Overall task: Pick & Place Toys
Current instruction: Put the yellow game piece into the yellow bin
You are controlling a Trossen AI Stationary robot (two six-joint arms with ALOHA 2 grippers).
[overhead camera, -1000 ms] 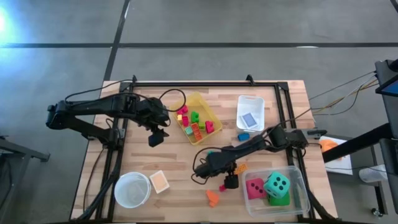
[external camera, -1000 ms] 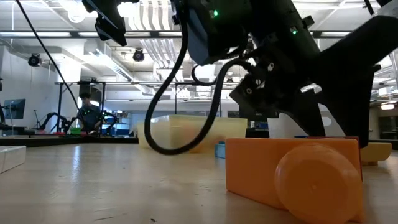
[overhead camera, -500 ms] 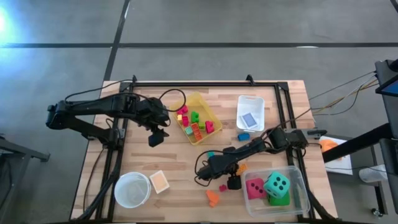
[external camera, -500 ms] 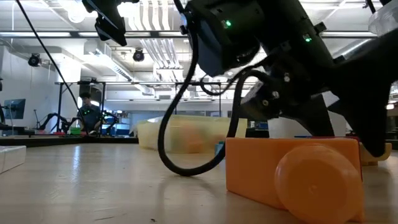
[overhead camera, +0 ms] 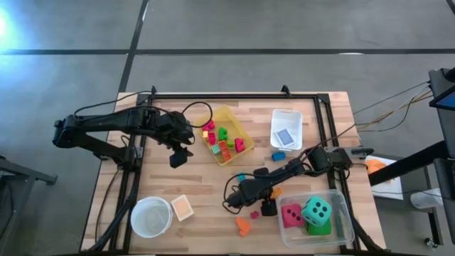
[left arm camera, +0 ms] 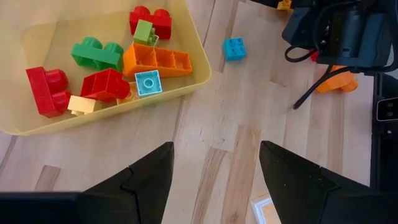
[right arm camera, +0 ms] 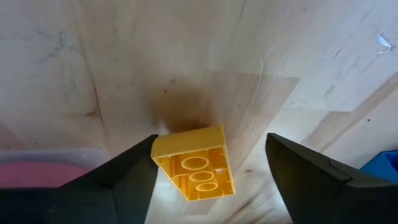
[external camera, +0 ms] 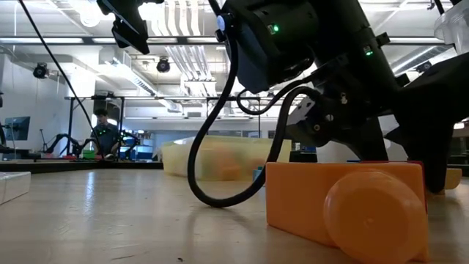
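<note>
The right gripper (right arm camera: 208,168) hangs spread over a yellow block (right arm camera: 194,163) on the desk beside the clear bin (overhead camera: 341,206); next, close and pinch it

The left gripper (left arm camera: 214,171), spread, waits by the yellow bin (overhead camera: 242,121)

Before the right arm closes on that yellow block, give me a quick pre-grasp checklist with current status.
1. Right gripper open: ok, its fingers stand apart.
2. Yellow block between the fingers: ok, it sits in the gap, hollow side facing the wrist camera.
3. Block lying alone on bare wood: ok; the clear bin is close beside.
4. Fingers low enough to grip: ok, they are down at the block.
5. Left gripper out of the way: ok, open beside the yellow bin.
</note>
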